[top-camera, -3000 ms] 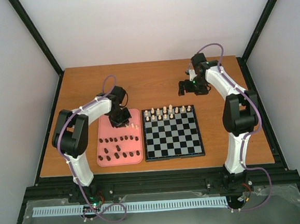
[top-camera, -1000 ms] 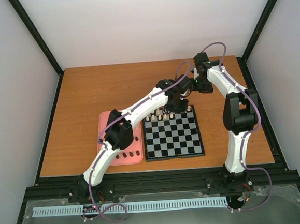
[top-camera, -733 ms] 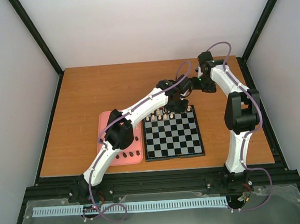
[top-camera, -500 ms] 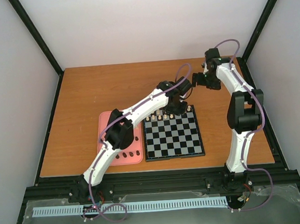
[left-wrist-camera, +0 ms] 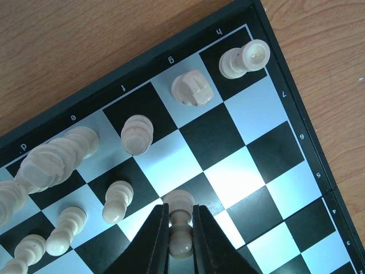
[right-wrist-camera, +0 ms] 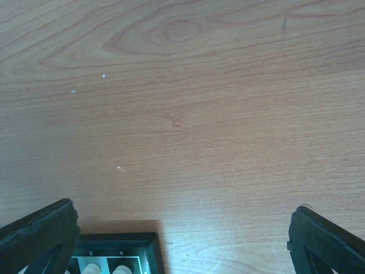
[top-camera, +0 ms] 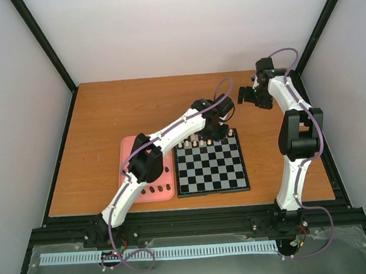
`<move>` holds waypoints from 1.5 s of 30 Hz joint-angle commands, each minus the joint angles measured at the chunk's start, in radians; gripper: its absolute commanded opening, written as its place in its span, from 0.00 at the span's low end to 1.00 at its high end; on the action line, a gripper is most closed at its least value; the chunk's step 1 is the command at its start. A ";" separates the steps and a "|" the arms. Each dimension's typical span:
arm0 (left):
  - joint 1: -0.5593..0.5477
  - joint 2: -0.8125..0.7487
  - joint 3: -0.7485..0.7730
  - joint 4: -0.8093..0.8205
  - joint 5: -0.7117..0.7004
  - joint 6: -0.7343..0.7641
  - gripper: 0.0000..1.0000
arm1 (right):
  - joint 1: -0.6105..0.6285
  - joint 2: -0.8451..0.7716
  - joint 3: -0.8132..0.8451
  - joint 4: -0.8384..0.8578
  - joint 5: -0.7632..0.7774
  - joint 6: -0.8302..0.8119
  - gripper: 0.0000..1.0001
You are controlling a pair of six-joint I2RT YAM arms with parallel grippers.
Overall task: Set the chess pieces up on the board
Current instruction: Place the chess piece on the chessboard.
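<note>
My left arm (top-camera: 170, 133) reaches across to the far side of the board (top-camera: 214, 169). Its jaws are closed on 1 cream pawn (left-wrist-camera: 180, 237), pinched between both fingers (left-wrist-camera: 153, 240). The pawn hangs upright over the second row from the board's far edge, toward the right corner, just right of the 5 cream pawns (left-wrist-camera: 116, 201) I can see in that row. I cannot tell whether its base touches the board.

On the far row of the board, a rook (left-wrist-camera: 244, 58) sits on the corner square marked h. A knight (left-wrist-camera: 193, 88) is on g and a bishop (left-wrist-camera: 137, 133) on f. A taller cream piece (left-wrist-camera: 57, 161) stands near e, too blurred to name. The squares on the near side of the held pawn are bare.

My right arm (top-camera: 296, 122) is off the board, beyond its far right corner. Those jaws are spread wide and hold nothing, over the wooden desk (right-wrist-camera: 188, 114). The board's corner (right-wrist-camera: 117, 245) shows at the bottom of the right wrist view.

Left of the board and just beside it lies a pink tray (top-camera: 127, 148). Dark brown pieces (top-camera: 154, 190) lie on its near part.
</note>
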 commanded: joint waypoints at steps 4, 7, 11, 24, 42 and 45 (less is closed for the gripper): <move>-0.009 0.029 0.023 -0.006 -0.001 0.019 0.01 | -0.016 0.020 0.020 0.001 -0.007 -0.007 1.00; -0.009 0.040 0.026 -0.001 0.000 0.018 0.01 | -0.021 0.020 0.016 0.001 -0.009 -0.008 1.00; -0.009 0.053 0.029 0.002 0.000 0.020 0.01 | -0.024 0.021 0.015 0.002 -0.011 -0.010 1.00; -0.009 0.064 0.039 0.018 -0.022 0.019 0.03 | -0.026 0.029 0.010 0.005 -0.023 -0.014 1.00; -0.009 0.091 0.064 0.028 -0.035 0.026 0.12 | -0.026 0.038 0.010 0.004 -0.033 -0.017 1.00; -0.009 0.093 0.069 0.030 -0.044 0.026 0.14 | -0.026 0.040 0.011 0.004 -0.034 -0.018 1.00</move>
